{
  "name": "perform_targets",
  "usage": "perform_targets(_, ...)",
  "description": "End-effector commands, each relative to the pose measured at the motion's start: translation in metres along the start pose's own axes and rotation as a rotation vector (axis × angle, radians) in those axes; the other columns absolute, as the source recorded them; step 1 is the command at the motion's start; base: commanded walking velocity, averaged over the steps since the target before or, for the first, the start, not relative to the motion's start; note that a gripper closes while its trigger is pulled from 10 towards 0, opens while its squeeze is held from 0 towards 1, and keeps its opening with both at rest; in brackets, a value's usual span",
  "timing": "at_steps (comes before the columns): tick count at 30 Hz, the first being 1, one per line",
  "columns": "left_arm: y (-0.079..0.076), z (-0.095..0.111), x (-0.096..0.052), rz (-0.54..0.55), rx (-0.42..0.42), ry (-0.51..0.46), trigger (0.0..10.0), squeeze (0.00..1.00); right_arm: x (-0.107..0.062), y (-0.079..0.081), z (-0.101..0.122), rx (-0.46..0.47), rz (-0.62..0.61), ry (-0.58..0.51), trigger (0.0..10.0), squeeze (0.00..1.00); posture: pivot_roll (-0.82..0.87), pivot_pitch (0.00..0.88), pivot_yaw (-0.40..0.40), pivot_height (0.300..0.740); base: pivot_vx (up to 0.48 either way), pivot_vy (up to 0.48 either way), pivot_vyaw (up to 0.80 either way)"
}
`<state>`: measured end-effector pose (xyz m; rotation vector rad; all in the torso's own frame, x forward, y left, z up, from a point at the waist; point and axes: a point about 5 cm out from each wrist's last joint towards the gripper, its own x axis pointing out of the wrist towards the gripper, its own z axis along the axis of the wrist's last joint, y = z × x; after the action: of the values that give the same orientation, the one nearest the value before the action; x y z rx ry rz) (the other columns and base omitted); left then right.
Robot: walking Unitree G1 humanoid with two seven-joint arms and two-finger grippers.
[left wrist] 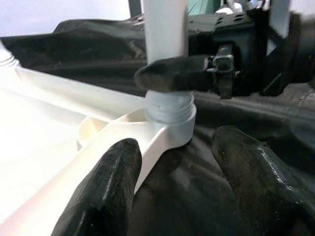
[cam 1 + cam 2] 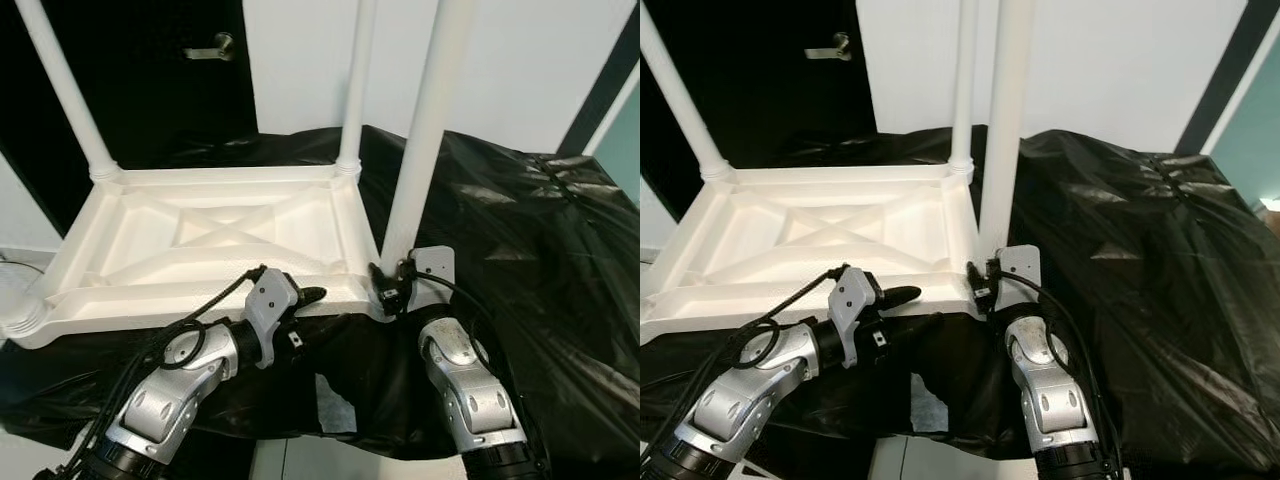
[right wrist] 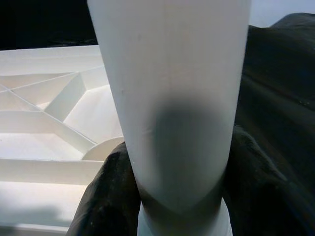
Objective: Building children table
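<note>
— Both my forearms sat lowest in the head views, closest to the lens. My right pincer (image 2: 392, 283) was clenched on the near-right leg (image 2: 425, 140), low down, just above the socket. My left pincer (image 2: 300, 300) hung released beside the near edge of the upturned tabletop (image 2: 200, 240), holding nothing.

— And where was the table itself?

— Underside up on a worktop draped in black plastic sheeting (image 2: 540, 230), ribs showing. Two far legs (image 2: 62, 85) stood in their corners, and at the near-left corner I could see the base of another leg.

— How did you judge it would handle?

— Light, I reckoned: hollow moulded plastic, stiff enough, not fragile. But the leg was smooth and round, so it could slip in my grip when twisted. Taking it low, near the socket, seemed best; higher up, the long tube would lever and tilt. The sheeting looked slick too, so the tabletop might skate unless my free pincer braced its rim.

— Did the wrist cameras add anything?

— Yes. From the left wrist I saw threads on the leg's end (image 1: 169, 105) still exposed above the socket, so I judged it not fully screwed home. The right wrist view showed my fingers (image 3: 106, 196) wrapping the tube on both sides. The head views gave the overall layout instead.
</note>
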<state>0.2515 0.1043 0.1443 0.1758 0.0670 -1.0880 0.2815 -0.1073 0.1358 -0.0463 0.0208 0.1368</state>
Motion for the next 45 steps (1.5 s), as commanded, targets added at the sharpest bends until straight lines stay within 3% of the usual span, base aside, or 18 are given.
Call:
perform_targets(1, -0.005, 0.000, 0.000, -0.087, 0.009, 0.009, 10.0, 0.00, -0.005, 0.005, -0.015, 0.063, -0.059, 0.088, 10.0, 0.00, 0.02, 0.000, -0.039, 0.740, 0.000, 0.000, 0.00)
perform_targets(11, -0.006, 0.002, 0.001, -0.085, 0.006, 0.002, 10.0, 0.00, -0.004, 0.009, -0.005, 0.027, -0.069, 0.046, 10.0, 0.00, 0.02, 0.000, -0.036, 0.740, 0.000, 0.000, 0.00)
perform_targets(12, -0.006, 0.002, 0.001, -0.084, 0.006, 0.001, 10.0, 0.00, -0.004, 0.007, -0.003, 0.012, -0.061, 0.030, 10.0, 0.81, 0.02, 0.000, -0.040, 0.740, 0.000, 0.000, 0.00)
perform_targets(14, -0.006, 0.002, 0.002, -0.084, 0.006, 0.001, 10.0, 0.00, -0.005, 0.005, -0.002, 0.001, -0.056, 0.022, 10.0, 0.81, 0.02, 0.000, -0.040, 0.740, 0.000, 0.000, 0.00)
perform_targets(15, -0.005, 0.002, 0.002, -0.081, 0.005, 0.001, 10.0, 0.00, -0.007, 0.001, -0.001, -0.006, -0.041, 0.007, 10.0, 1.00, 0.02, 0.000, -0.042, 0.740, 0.000, 0.000, 0.00)
perform_targets(19, -0.005, 0.003, 0.001, -0.079, 0.005, 0.000, 10.0, 0.00, -0.010, -0.004, 0.001, 0.000, -0.010, -0.011, 10.0, 1.00, 0.02, 0.000, -0.043, 0.740, 0.000, 0.000, 0.00)
perform_targets(22, -0.006, 0.002, 0.001, -0.079, 0.004, -0.001, 10.0, 0.00, -0.014, -0.020, 0.004, -0.008, 0.066, -0.062, 10.0, 1.00, 0.01, 0.000, -0.043, 0.740, 0.000, 0.000, 0.00)
perform_targets(27, -0.006, 0.002, 0.002, -0.082, 0.003, -0.001, 10.0, 0.00, -0.013, -0.031, 0.004, -0.018, 0.130, -0.079, 10.0, 1.00, 0.01, 0.000, -0.042, 0.740, 0.000, 0.000, 0.00)
perform_targets(28, -0.006, 0.002, 0.002, -0.082, 0.003, -0.003, 10.0, 0.00, -0.011, -0.034, 0.004, -0.024, 0.179, -0.095, 10.0, 0.00, 0.01, 0.000, -0.039, 0.740, 0.000, 0.000, 0.00)
perform_targets(32, -0.005, 0.003, 0.004, -0.083, 0.004, -0.005, 10.0, 0.00, -0.005, -0.038, 0.005, -0.053, 0.312, -0.124, 10.0, 0.00, 0.01, 0.000, -0.035, 0.740, 0.000, 0.000, 0.00)
perform_targets(43, -0.003, 0.006, 0.005, -0.078, 0.018, -0.012, 10.0, 0.00, 0.023, -0.024, 0.002, -0.121, 0.651, -0.097, 10.0, 0.00, 0.03, 0.000, -0.041, 0.740, 0.000, 0.000, 0.00)
perform_targets(44, -0.003, 0.007, 0.005, -0.075, 0.020, -0.015, 10.0, 0.00, 0.025, -0.023, 0.001, -0.133, 0.670, -0.087, 4.9, 0.00, 0.04, 0.000, -0.044, 0.740, 0.000, 0.000, 0.00)
perform_targets(45, -0.003, 0.007, 0.005, -0.074, 0.021, -0.016, 10.0, 0.00, 0.027, -0.023, 0.000, -0.139, 0.687, -0.084, 4.9, 0.00, 0.04, 0.000, -0.044, 0.740, 0.000, 0.000, 0.00)
